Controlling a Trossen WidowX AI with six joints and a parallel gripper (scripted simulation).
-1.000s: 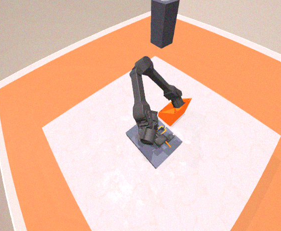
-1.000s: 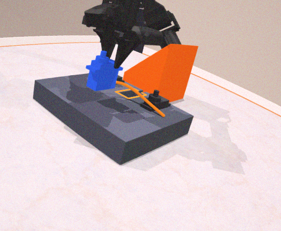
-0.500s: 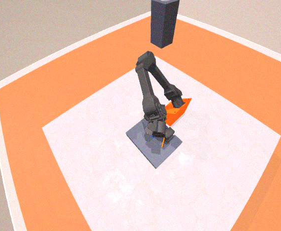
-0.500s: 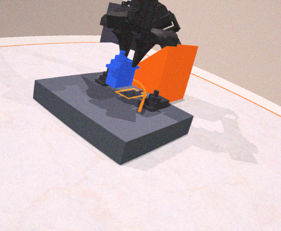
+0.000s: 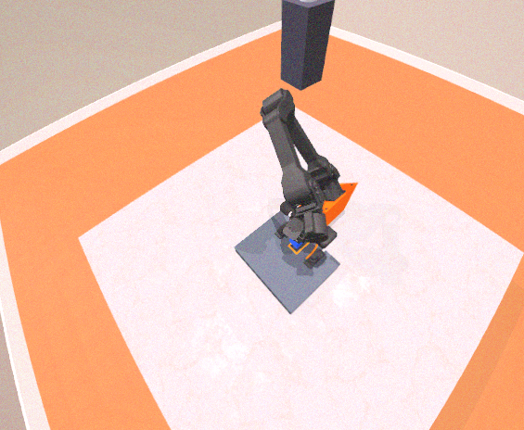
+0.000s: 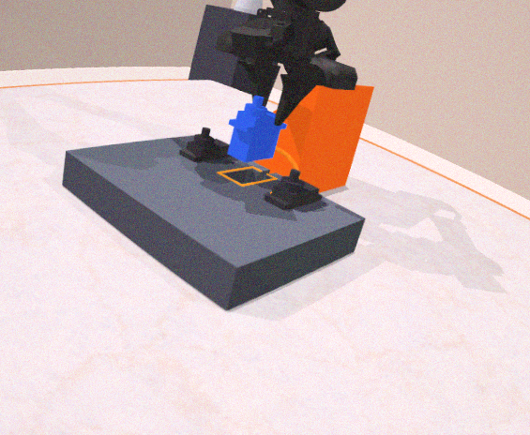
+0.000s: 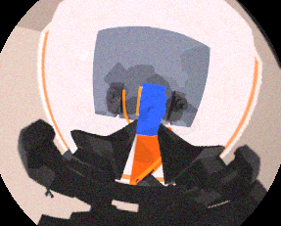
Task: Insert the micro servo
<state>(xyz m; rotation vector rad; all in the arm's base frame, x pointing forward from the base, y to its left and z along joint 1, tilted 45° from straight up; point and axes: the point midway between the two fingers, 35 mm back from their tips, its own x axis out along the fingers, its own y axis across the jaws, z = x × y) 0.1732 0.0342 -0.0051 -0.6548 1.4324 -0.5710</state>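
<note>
- The gripper (image 6: 271,100) hangs over the rear half of the grey deck (image 6: 172,206), its jaws closed on the blue micro servo (image 6: 252,133).
- The servo is held above the deck surface, slightly tilted, with its stepped top and output shaft upward; one dark fingertip (image 6: 280,123) bears on its upper right shoulder.
- The marked pocket (image 6: 247,175), a dark square opening outlined in orange, lies just in front of and below the servo; the servo is not in it.
- Two black servos are already seated in the deck: one (image 6: 204,147) left of the blue part, the other (image 6: 294,193) to the right of the pocket, which lies between them.
- An orange wedge-shaped block (image 6: 324,136) stands on the pale bench (image 6: 115,352) directly behind the deck, close to the servo; whether they touch cannot be told.
- In the wrist view the blue servo (image 7: 151,111) sits between the dark fingers, over the deck.
- The servo's cable cannot be traced with confidence in any view.
- From the top view the arm (image 5: 290,153) bends down over the deck, and a dark post (image 5: 305,46) stands beyond it.
</note>
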